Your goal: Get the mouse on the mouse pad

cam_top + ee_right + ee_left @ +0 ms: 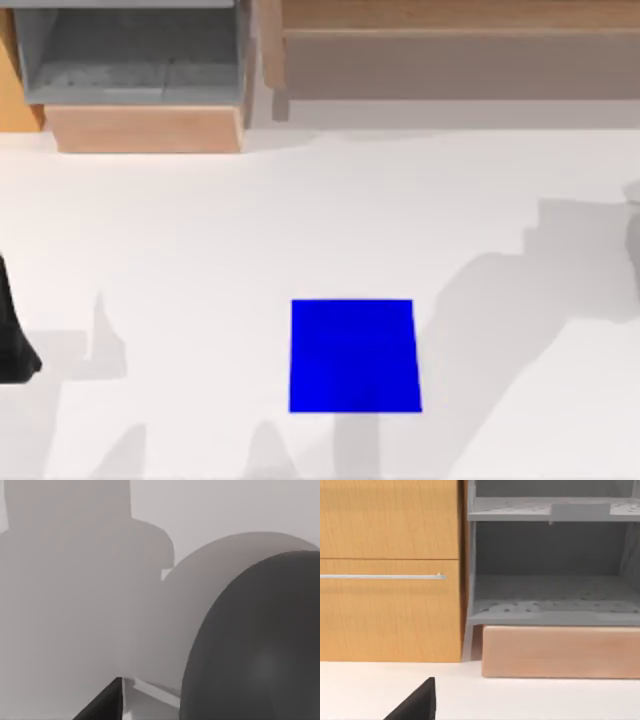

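The mouse pad (355, 355) is a flat blue square lying on the white table, in the front middle of the top view, with nothing on it. The mouse (255, 645) is a dark grey rounded body seen very close in the right wrist view, resting over the white surface and casting a broad shadow. One black fingertip (102, 702) of my right gripper shows beside it; whether it touches the mouse I cannot tell. My left gripper (12, 345) is a dark shape at the table's left edge, far from the pad.
A wooden cabinet (390, 570) and a grey shelf unit (135, 60) on a wooden base stand at the back left. A long wooden unit (450, 45) runs along the back right. Arm shadows fall across the table's right half.
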`<state>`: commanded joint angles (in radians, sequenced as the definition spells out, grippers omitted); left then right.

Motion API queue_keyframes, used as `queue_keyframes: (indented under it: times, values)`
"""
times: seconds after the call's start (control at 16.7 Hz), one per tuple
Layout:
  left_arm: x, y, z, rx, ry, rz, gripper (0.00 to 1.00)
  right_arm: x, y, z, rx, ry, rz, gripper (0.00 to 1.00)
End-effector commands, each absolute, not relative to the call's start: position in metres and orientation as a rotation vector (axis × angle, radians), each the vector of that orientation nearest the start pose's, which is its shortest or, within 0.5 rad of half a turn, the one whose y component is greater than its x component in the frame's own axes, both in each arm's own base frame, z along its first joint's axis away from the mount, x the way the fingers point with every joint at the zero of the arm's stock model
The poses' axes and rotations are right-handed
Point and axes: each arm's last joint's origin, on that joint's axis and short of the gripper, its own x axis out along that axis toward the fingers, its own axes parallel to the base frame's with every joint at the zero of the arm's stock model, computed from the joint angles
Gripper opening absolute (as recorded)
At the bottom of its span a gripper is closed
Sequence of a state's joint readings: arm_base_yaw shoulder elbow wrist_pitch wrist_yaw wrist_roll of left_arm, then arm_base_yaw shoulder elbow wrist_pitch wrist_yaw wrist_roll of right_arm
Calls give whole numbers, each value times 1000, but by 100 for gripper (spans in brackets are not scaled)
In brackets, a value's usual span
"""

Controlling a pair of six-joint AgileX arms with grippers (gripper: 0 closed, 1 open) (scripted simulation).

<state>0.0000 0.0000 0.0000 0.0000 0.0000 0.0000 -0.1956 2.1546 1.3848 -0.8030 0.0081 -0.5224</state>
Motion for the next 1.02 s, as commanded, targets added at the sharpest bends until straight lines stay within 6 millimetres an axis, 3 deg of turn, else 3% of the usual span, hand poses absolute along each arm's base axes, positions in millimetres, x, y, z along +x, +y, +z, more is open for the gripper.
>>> queue_keyframes:
  times: [0.18,0.96,1.02]
  values:
    - [106,-1,160,0,0,0,100,382,-73,93,-267,1559,260,100]
    - [106,-1,160,0,0,0,100,382,-73,93,-267,1559,260,2]
    - [106,-1,160,0,0,0,100,382,-73,93,-267,1559,260,0]
